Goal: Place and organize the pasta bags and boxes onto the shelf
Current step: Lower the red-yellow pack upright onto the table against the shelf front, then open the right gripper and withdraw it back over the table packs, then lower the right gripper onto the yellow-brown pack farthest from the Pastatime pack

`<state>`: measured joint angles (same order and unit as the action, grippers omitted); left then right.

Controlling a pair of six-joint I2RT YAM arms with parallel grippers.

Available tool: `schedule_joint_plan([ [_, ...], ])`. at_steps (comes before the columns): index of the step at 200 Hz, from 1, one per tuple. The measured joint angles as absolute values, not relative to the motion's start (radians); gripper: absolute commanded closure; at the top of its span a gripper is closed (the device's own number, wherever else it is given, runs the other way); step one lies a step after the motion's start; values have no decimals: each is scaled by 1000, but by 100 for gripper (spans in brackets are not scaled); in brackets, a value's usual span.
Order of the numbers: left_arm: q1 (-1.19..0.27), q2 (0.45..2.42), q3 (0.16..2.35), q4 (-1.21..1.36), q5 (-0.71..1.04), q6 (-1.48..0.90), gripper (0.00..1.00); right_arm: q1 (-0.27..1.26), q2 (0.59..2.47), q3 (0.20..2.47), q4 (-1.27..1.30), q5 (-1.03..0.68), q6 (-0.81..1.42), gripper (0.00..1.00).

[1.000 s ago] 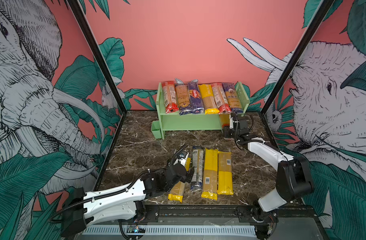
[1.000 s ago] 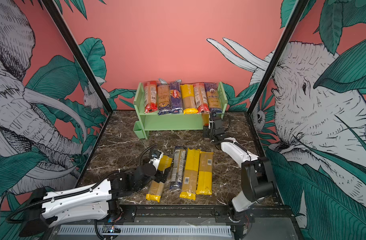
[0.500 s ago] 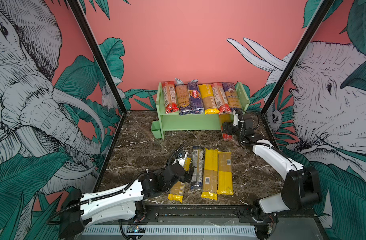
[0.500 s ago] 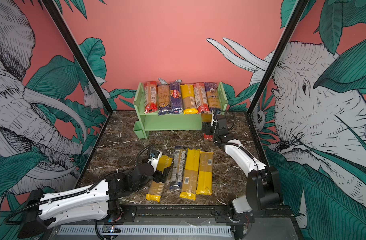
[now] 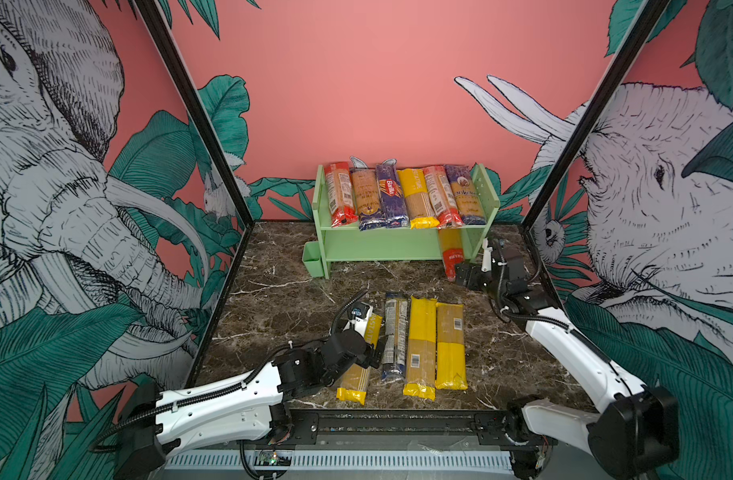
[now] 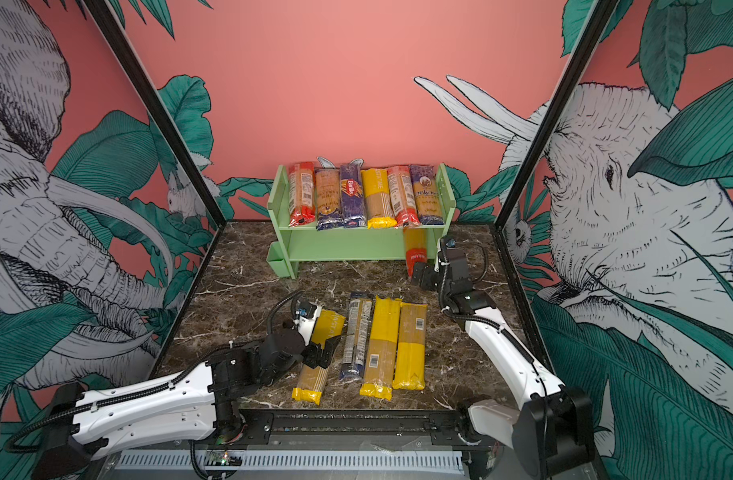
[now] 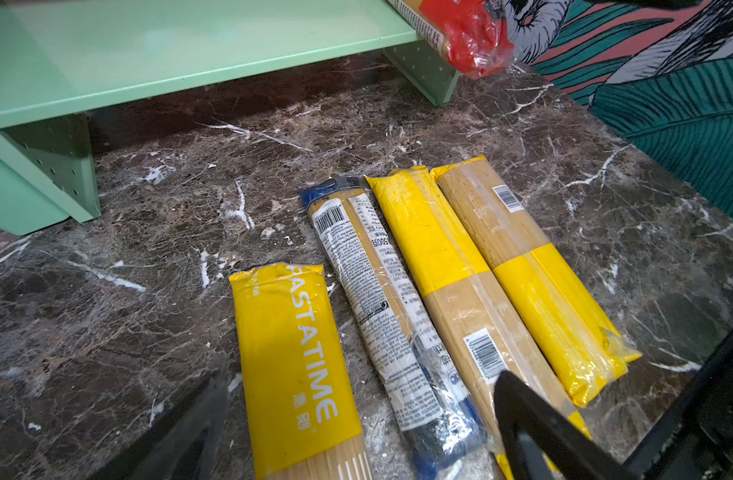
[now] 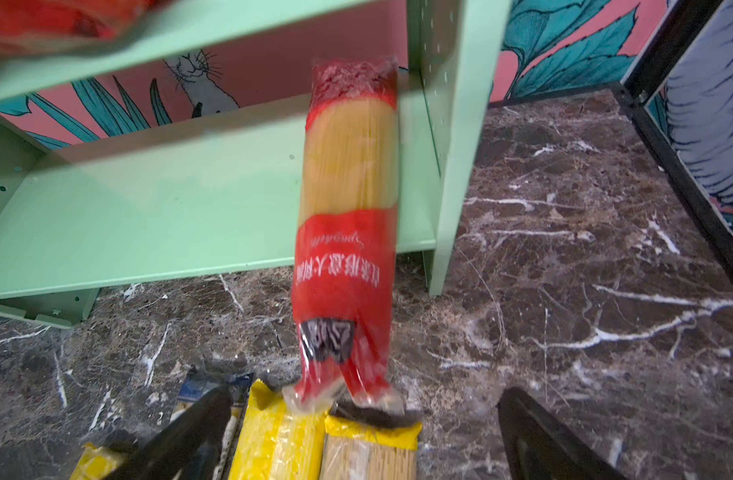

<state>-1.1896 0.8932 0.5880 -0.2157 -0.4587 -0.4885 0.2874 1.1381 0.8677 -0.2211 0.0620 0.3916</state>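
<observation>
The right gripper (image 8: pixel 365 395) is shown with jaws spread wide and empty, just before the near end of a long red-ended clear-wrapped spaghetti pack (image 8: pixel 348 208). This pack is laid at the right end of the lower tier of the pale green two-tier shelf (image 8: pixel 169 199), beside the peg-holed side panel (image 8: pixel 456 137), and projects past the front edge. The left gripper (image 7: pixel 360 380), likewise spread, is held low over a yellow "PASTATIME" spaghetti pack (image 7: pixel 290 353), the leftmost of four packs laid side by side on the dark marble tabletop (image 5: pixel 281 299). Six further packs (image 5: pixel 402 195) are ranged across the upper tier.
</observation>
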Motion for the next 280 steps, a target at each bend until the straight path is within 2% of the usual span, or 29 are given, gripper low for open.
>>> schedule_joint_plan([
  [37, -1190, 882, 554, -206, -437, -506, 1, 359, 942, 727, -341, 79, 470, 1],
  [86, -1190, 882, 541, -203, -407, -523, 1, 593, 642, 590, -572, 189, 636, 1],
  [119, -1190, 882, 542, -203, -399, -532, 1, 757, 546, 529, -730, 279, 776, 1],
  [158, -1190, 883, 542, -203, -389, -542, 1, 913, 598, 484, -817, 355, 902, 1],
  [208, -1190, 891, 542, -204, -381, -554, 1, 1132, 828, 474, -748, 427, 1022, 1],
  [280, -1190, 898, 542, -205, -382, -555, 1, 1235, 1040, 444, -586, 442, 1110, 1],
])
